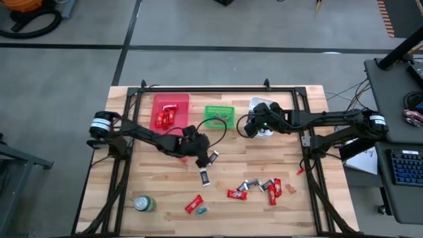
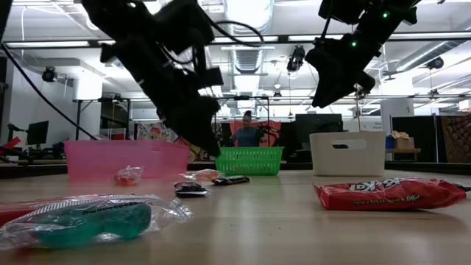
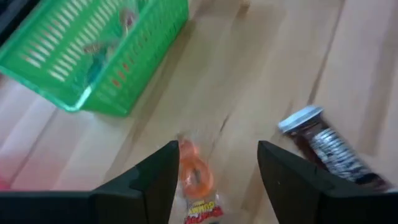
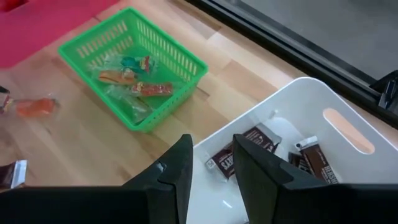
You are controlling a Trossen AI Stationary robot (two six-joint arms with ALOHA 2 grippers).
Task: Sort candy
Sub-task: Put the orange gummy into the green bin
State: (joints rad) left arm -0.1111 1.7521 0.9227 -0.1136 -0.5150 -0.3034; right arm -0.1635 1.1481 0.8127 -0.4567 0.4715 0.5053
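The left gripper (image 3: pixel 214 177) is seen spread open over an orange candy (image 3: pixel 196 177) mid-table; the right gripper (image 4: pixel 211 165), apparently empty, is held above the white bin (image 4: pixel 348 102). The wrapper is judged light, crinkly, probably slippery; it is best pinched across its middle.

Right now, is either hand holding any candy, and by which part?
No. The left hand is open above an orange candy on the table; the right hand is empty over the white bin.
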